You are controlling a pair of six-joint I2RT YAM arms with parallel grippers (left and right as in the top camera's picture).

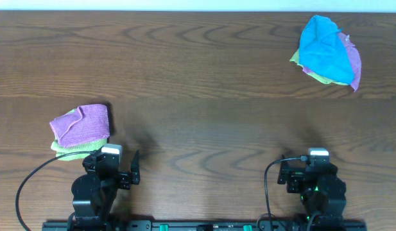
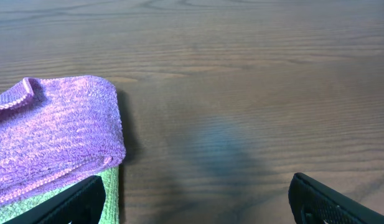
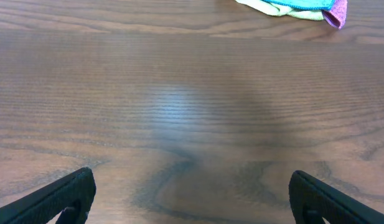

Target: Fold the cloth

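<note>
A magenta-purple cloth [image 1: 82, 123] lies folded on top of a lime-green folded cloth [image 1: 64, 147] at the left of the table. It fills the left of the left wrist view [image 2: 48, 130], with the green cloth [image 2: 109, 193] under it. My left gripper [image 1: 111, 164] is open and empty just in front of this stack [image 2: 192, 208]; its left finger is beside the green edge. My right gripper [image 1: 310, 170] is open and empty over bare wood at the front right [image 3: 192, 202]. No white tag shows.
A crumpled pile lies at the back right: a bright blue cloth [image 1: 323, 46] on top, with a green cloth [image 1: 313, 75] and another purple cloth [image 1: 353, 61] showing under it. The pile's near edge shows in the right wrist view [image 3: 285, 7].
</note>
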